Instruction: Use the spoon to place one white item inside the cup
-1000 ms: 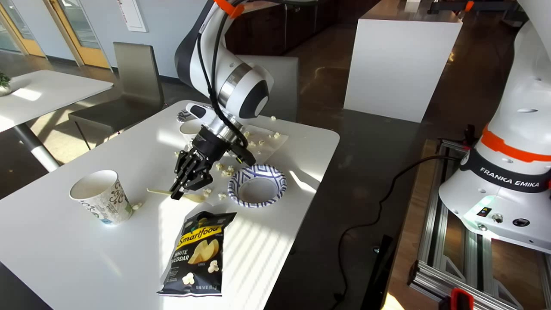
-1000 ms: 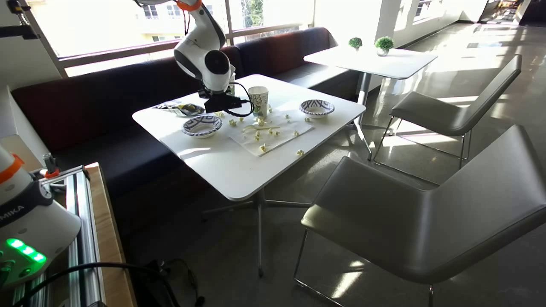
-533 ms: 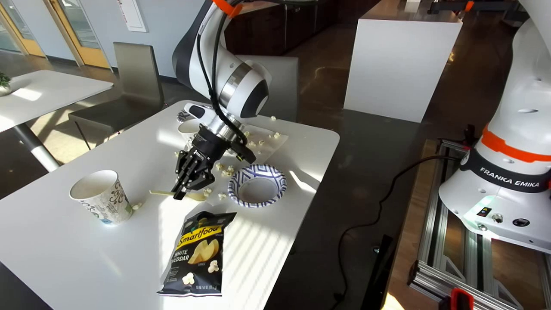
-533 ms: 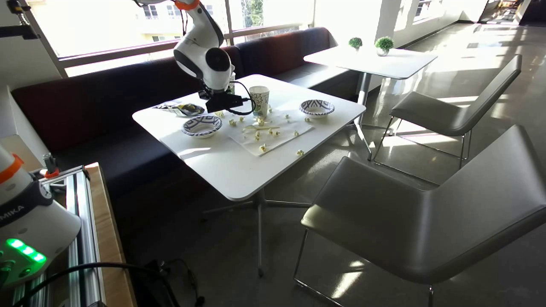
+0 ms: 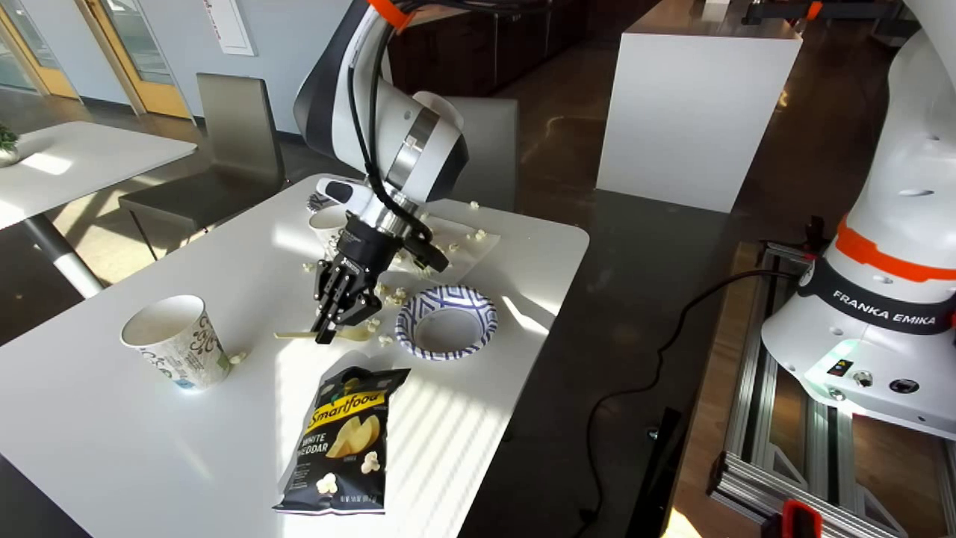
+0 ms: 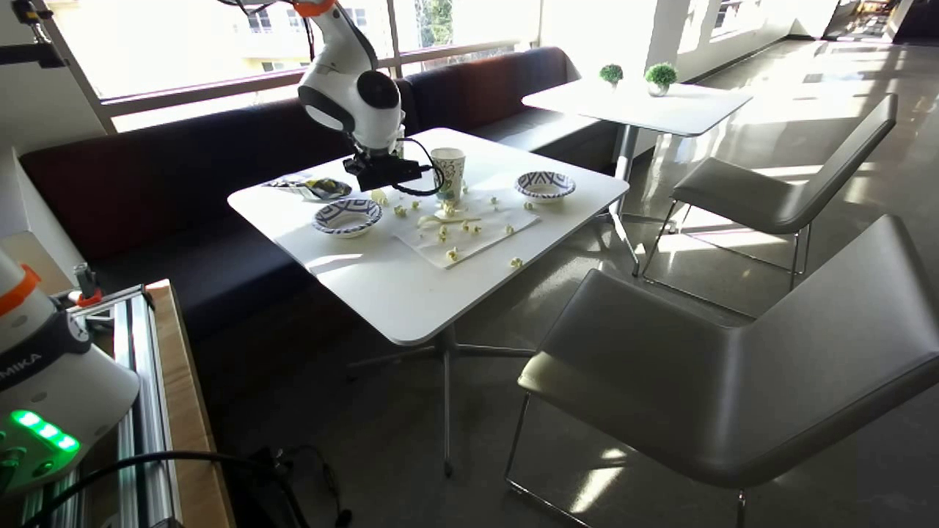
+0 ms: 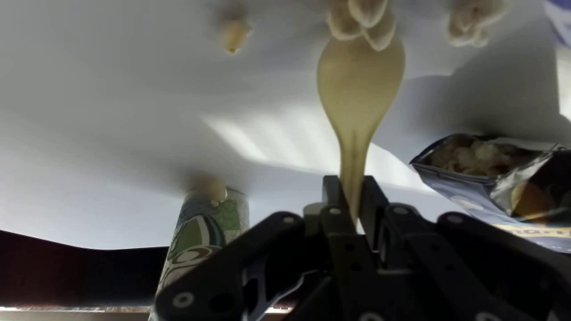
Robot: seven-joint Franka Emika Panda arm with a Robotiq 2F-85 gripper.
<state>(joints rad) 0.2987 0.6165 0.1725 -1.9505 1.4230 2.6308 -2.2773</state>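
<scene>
Spoon (image 7: 360, 80), pale yellow, is clamped at its handle between the fingertips of the gripper (image 7: 350, 185), above the table (image 5: 239, 284). Wrist view: scoop toward the upper edge, long axis near vertical; popcorn (image 7: 368, 13) overlaps the tip, contact unclear. That view alone shows contents inside the snack bag (image 7: 482, 198). In an exterior view the scoop points at the patterned bowl (image 5: 448, 297), the handle end at the nearer paper cup.

Smooth spoon (image 7: 360, 84) looks plstc, cup (image 5: 183, 347) matt paper, bag (image 5: 340, 441) glossy w/ foil-like lining, tbl (image 5: 239, 426) smooth.
</scene>
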